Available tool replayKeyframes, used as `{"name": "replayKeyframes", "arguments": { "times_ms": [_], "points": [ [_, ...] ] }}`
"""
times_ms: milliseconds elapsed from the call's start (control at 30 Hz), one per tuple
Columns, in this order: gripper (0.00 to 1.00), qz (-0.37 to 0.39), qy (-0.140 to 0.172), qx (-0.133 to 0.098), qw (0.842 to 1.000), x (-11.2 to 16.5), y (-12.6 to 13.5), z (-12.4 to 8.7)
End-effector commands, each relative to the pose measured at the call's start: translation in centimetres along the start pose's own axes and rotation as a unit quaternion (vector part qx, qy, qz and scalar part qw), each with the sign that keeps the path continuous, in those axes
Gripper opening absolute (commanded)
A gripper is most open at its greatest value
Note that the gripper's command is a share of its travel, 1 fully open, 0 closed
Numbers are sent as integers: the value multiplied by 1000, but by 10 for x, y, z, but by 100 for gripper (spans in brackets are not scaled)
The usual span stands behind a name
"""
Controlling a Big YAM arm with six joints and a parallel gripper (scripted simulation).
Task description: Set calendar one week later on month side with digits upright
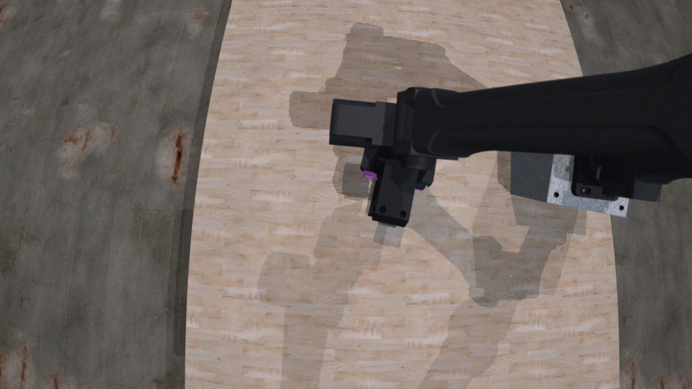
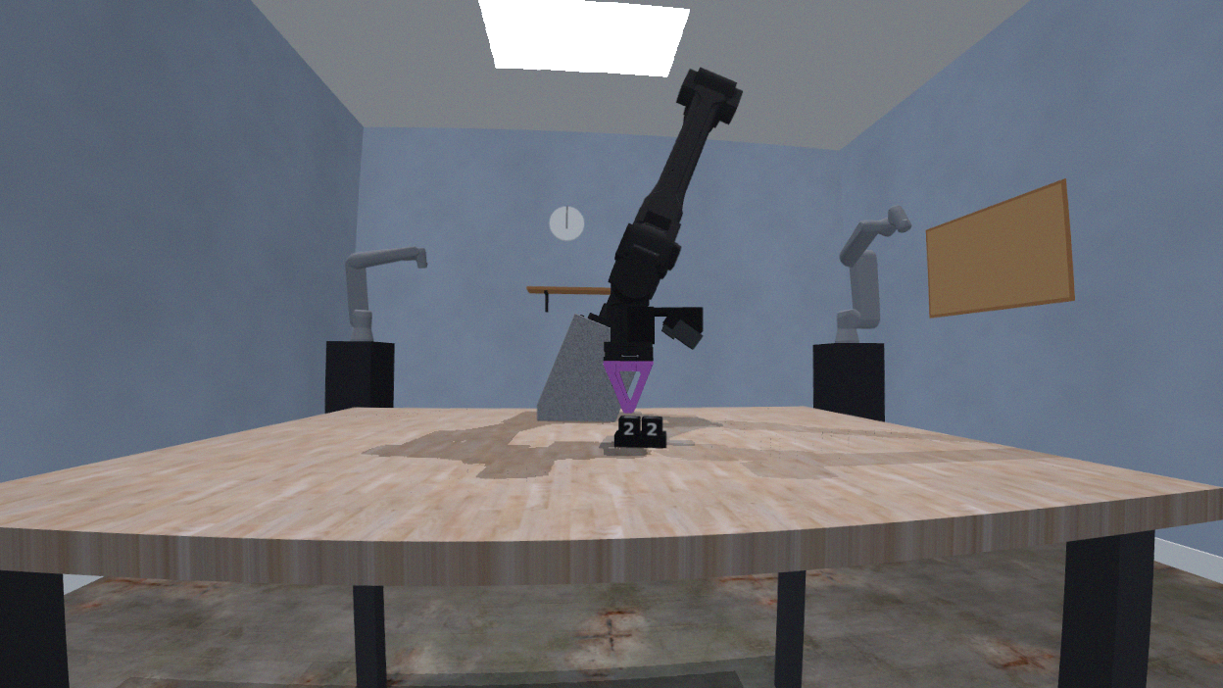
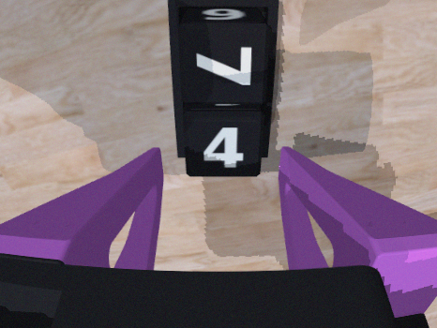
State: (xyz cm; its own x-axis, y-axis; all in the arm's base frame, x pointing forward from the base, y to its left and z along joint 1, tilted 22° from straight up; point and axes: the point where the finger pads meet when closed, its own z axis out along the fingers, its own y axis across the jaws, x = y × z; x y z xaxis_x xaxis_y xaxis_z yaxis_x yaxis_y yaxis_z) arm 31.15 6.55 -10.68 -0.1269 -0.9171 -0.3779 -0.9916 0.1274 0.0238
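The black calendar tray lies on the wooden table with two black cubes side by side in it. In the wrist view the far cube (image 3: 225,65) shows a 7 on top and the near cube (image 3: 223,145) shows a 4 on top. In the exterior view the front faces of the calendar (image 2: 639,436) read 2 and 2. My gripper (image 3: 220,161) with purple fingers is open and empty. It hangs just above the near cube, one finger on each side, and stands over the left cube in the exterior view (image 2: 629,409). From above, the gripper (image 1: 394,183) and arm hide the calendar.
The grey wedge block of the arm's base (image 2: 568,371) stands on the table behind the calendar and also shows in the top view (image 1: 547,181). Two other grey arms on black pedestals stand beyond the table's far edge.
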Motion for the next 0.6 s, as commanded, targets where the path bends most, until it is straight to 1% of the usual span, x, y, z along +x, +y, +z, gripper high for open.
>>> {"name": "replayKeyframes", "arguments": {
  "times_ms": [0,567],
  "points": [
    [45,2,-3,6,1000,-3,-1,-2],
    [45,1,-2,3,1000,-4,0,-1]
  ]
}}
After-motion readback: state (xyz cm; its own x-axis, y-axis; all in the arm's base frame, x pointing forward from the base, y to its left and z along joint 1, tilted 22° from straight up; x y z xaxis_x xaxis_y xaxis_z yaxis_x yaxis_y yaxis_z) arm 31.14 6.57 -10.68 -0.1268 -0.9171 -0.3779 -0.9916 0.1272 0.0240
